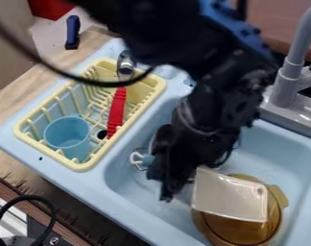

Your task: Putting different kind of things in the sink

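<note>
In the camera view, the gripper [174, 187] hangs low inside the basin of the light blue sink [81, 181], at the lower end of the black arm [206, 103], which comes down from the top edge. I cannot tell if it is spread or pressed together, and also I cannot tell if it is pinching something. Just beside it, on the right side, there is a pale flat piece [230, 197] with rounded corners and a small hole near one corner. This piece covers part of an amber see-through vessel [238, 233], which is in the sink near the bottom edge of the view; if the piece touches the vessel, I cannot say. On the other side of the gripper, a small light blue object with a white loop [138, 159] is in the basin.

To the left of the basin, a yellow dish rack [88, 165] sits on the sink's flat part. Inside the rack are a light blue cup [67, 132], open at the top, and a utensil with red handle [117, 113] and a shiny metal head. A grey faucet [289, 79] stands at the right, and a dark blue object [73, 32] is at the upper left, behind the rack
</note>
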